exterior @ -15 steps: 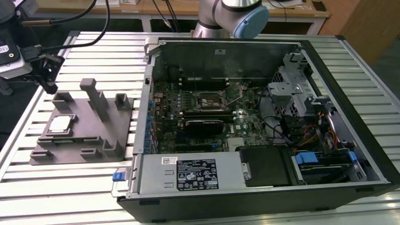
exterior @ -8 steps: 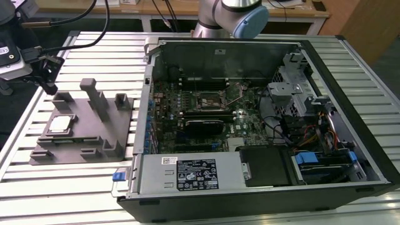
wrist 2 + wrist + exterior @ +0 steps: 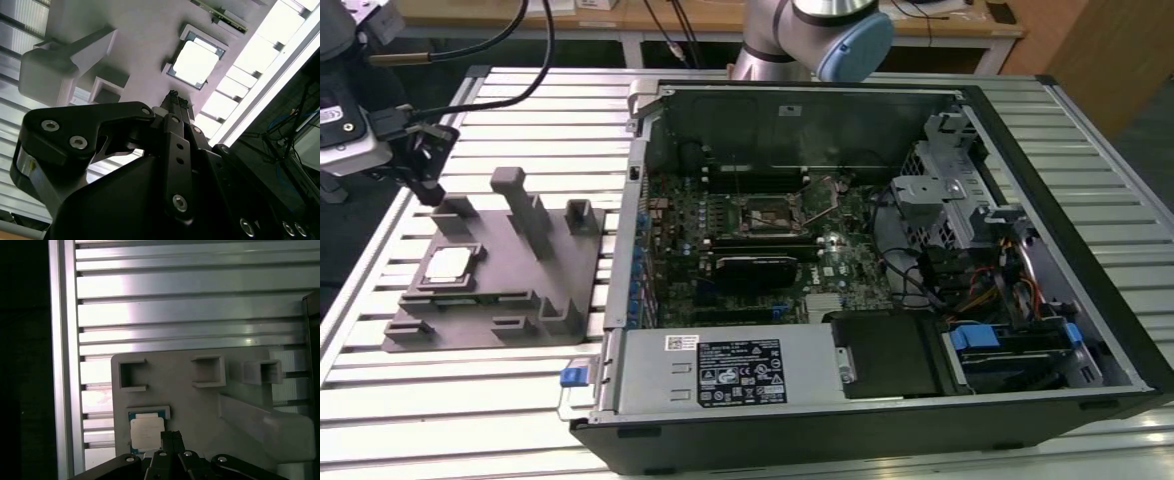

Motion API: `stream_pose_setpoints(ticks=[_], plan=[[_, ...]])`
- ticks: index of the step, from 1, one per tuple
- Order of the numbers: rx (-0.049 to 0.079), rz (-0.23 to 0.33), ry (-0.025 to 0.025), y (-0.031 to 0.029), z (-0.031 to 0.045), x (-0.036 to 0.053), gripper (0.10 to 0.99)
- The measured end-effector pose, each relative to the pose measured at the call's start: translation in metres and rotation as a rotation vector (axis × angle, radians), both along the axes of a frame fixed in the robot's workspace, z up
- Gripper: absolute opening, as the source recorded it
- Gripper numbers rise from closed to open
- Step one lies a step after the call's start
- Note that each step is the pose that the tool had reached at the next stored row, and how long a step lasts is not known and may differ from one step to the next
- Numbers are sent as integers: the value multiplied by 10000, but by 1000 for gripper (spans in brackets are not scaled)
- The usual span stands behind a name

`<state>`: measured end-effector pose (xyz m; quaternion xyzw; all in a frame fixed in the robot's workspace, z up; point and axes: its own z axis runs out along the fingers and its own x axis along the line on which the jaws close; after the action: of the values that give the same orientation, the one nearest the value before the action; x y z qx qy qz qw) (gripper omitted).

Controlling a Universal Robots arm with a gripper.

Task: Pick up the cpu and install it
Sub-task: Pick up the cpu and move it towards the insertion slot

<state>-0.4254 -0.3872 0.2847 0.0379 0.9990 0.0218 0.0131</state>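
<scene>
End effector [image 3: 172, 436] fingers [image 3: 167, 441] look pressed together, pinching nothing, poised above and apart from the cpu [image 3: 146, 432]. The chip lies flat in a pocket of the grey tray [image 3: 200, 405] on the slatted desk [image 3: 175, 300]. Risk, as I judge it: coming down with the fingers shut would jab the lid or tilt the chip in its pocket instead of straddling it. The wrist points steeply downward, well apart from the open computer case [image 3: 881, 400], at the exterior view's left.

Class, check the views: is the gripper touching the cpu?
Apart. In the exterior view the gripper hangs above the cpu, with bare grey tray showing between them.
</scene>
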Motion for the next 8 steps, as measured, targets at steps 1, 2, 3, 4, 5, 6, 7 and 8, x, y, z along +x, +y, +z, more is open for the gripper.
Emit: stream_pose_setpoints(ticks=[1,2,3,4,5,6,7,8], plan=[[0,-1,1,0,-8,-1,106],[0,-1,1,-1,-15,-2,106],[-1,-1,2,-2,-20,-3,106],[-1,0,2,-3,-26,-4,106],[-1,0,2,-4,-32,-5,106],[-1,0,1,-5,-38,-6,106],[-1,1,0,-6,-44,-8,106],[-1,1,1,-6,-49,-10,106]])
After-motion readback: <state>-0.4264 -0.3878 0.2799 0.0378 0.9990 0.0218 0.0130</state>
